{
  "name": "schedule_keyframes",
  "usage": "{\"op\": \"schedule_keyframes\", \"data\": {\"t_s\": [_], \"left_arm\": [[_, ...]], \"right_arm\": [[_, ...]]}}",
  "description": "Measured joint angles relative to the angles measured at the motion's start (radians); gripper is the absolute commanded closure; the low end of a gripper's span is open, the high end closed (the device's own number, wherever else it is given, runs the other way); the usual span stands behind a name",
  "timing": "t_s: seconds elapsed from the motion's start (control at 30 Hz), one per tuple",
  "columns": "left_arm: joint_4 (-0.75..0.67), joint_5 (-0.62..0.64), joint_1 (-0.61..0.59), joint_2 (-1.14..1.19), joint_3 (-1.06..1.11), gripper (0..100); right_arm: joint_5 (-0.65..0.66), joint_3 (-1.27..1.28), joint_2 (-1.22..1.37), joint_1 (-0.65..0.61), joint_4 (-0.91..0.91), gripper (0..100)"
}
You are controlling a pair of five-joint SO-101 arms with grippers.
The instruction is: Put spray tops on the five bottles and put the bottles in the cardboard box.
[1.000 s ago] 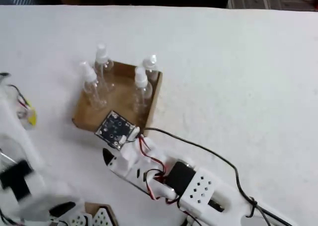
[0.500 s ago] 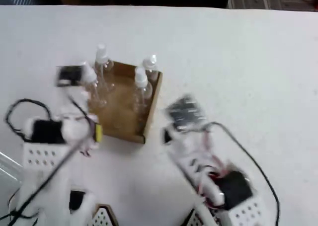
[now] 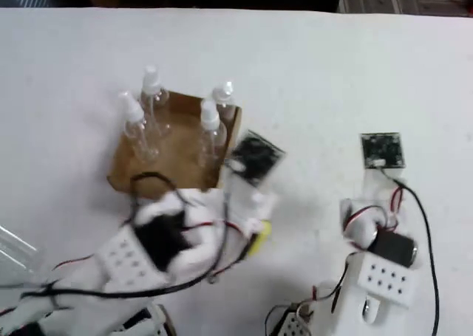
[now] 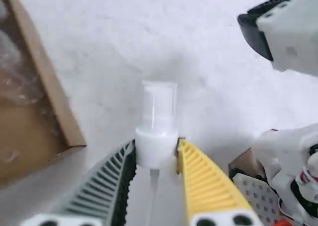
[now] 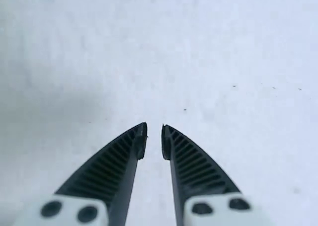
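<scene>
White table spread wide, and the cardboard box sits left of centre. The right gripper hangs over bare table, well apart, fingers pinched almost together on nothing. The left gripper hovers just off the box's near corner. Four capped bottles stand upright inside the box. And there's the white spray top, clamped at its collar between the left gripper's grey and yellow fingers.

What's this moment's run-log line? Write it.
left tool: shut on spray top | right tool: empty, over table | box: four capped bottles
</scene>
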Motion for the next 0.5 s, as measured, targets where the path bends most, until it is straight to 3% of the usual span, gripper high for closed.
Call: {"op": "schedule_keyframes", "data": {"t_s": [0.2,0.4,0.5], "left_arm": [[-0.229,0.006,0.057,0.253,0.002,95],[-0.362,0.077,0.057,0.382,0.002,74],[-0.374,0.11,0.057,0.437,0.002,69]], "right_arm": [[0.018,0.0,0.173,0.12,-0.129,96.7],[0.023,0.0,0.293,0.127,-0.155,96.9],[0.023,-0.006,0.333,0.132,-0.155,96.9]]}}
